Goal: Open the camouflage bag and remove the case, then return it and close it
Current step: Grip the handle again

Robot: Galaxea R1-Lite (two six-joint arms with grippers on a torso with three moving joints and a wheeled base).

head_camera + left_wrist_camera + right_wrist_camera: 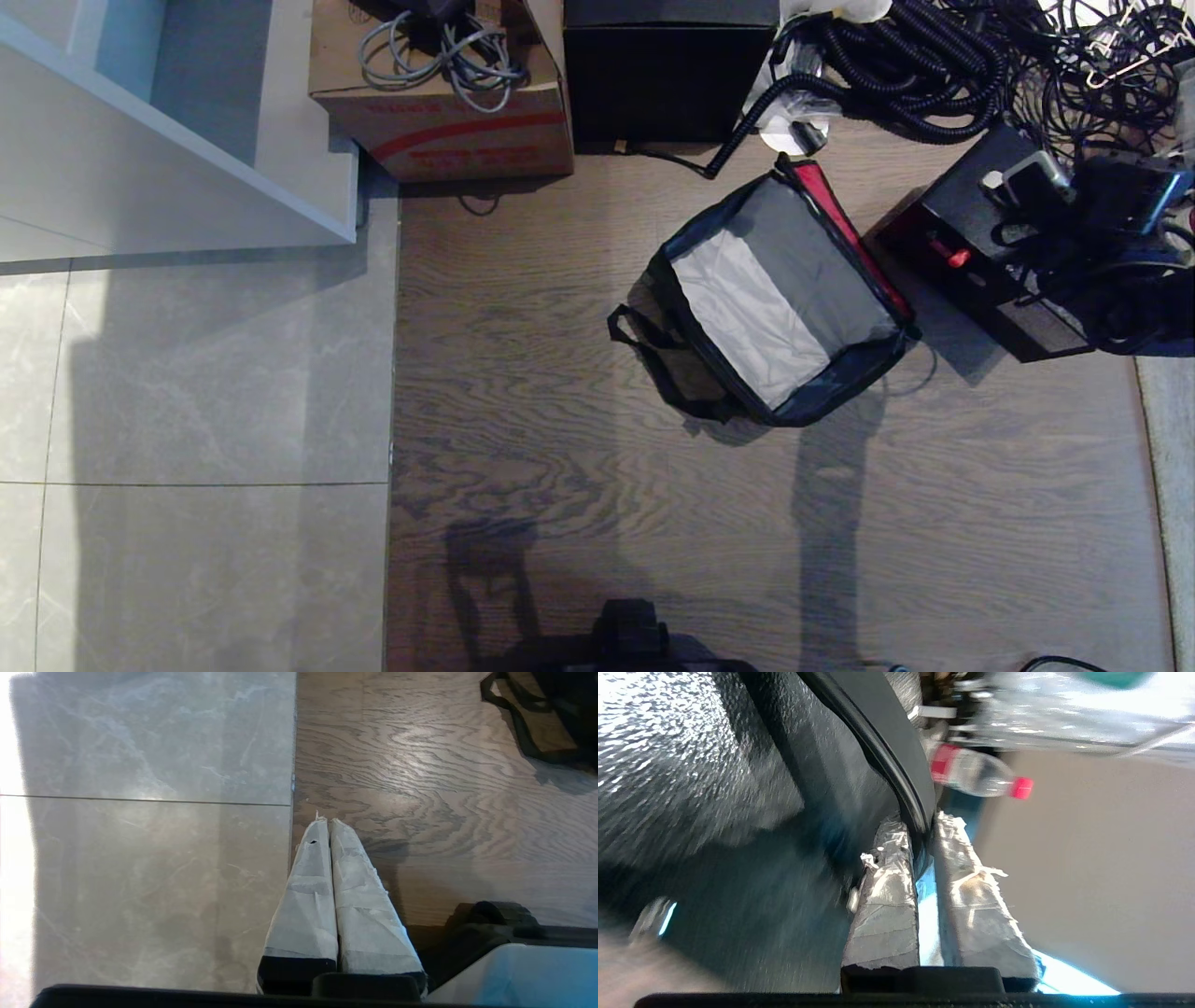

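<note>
- The left gripper shows only in its own wrist view; the head view catches the right one at its right edge.
- The camouflage bag (780,299) lies open on the brown wood-grain floor (560,448), boxy and soft, with creased grey lining, a red inner rim along its far edge and a black strap (644,338) looped out on its left side. Nothing lies inside it.
- The case (985,247), a black rectangular hard box with a small red part on its side, stands on the floor just right of the bag, under the right gripper.
- In the right wrist view the right gripper (923,833), its fingers wrapped in frayed pale tape, is closing on the case's smooth, curved black handle (882,742); the case's speckled, glittering surface fills the space beside it.
- That view alone shows a clear plastic bottle (978,775) with a red cap and red label.
- The left gripper (328,823), taped likewise, hangs with fingers pressed together and empty above the seam between grey stone tile (140,788) and wood.
- A brown cardboard box (439,89) with red print too blurred to read holds grey cables; a plain black cube box (667,70) stands beside it.
</note>
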